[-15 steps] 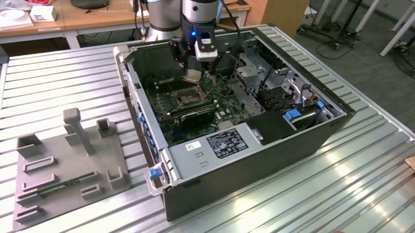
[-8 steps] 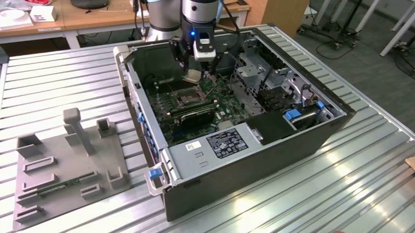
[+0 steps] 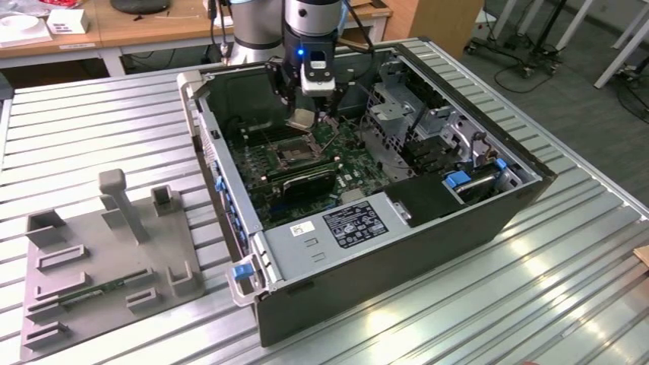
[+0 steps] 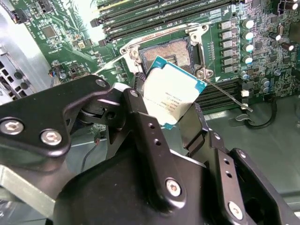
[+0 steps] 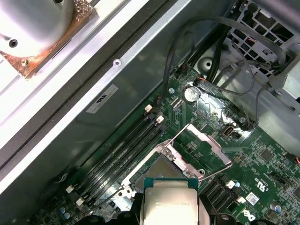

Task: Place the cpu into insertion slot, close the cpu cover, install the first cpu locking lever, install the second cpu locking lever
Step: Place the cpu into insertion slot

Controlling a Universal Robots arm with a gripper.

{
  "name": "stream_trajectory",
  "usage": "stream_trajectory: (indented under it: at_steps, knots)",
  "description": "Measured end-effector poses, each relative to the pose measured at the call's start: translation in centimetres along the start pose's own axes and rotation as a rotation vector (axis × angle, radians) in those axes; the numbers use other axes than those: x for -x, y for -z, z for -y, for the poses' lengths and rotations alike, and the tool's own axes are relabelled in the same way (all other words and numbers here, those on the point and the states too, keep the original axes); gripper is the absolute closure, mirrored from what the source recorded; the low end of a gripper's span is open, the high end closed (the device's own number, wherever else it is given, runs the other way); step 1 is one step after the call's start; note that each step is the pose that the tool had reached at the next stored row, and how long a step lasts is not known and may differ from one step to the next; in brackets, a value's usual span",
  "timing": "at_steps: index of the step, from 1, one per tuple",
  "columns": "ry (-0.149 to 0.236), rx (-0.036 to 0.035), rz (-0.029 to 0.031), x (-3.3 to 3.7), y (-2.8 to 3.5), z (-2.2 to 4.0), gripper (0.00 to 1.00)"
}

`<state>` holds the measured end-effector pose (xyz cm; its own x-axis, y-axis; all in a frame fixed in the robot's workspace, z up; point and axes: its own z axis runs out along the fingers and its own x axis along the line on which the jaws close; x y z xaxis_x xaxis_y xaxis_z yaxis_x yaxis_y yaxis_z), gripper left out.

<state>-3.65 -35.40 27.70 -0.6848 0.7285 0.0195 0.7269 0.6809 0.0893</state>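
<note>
In the second wrist view the black hand was clamped on the cpu, with its two fingers pressing on opposite edges and the chip held tilted. Beyond the chip, and apart from it, the insertion slot lay uncovered and dark on the green board. In the first wrist view the cpu cover stood lifted beside the slot. In the upper middle of the exterior view the hand hung inside the open computer case, which lay on the ribbed metal worktop.
</note>
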Motion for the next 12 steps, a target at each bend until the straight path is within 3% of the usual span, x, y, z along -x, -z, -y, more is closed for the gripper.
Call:
stream_trajectory:
  at_steps: [3,7,12]
  knots:
    - [-0.001,0.0000,0.0001,0.00,0.00,0.00,0.46]
    - [-0.038,0.0007,0.0033,0.00,-0.01,0.00,0.46]
    - [-0.038,0.0007,0.0034,0.00,-0.01,0.00,0.46]
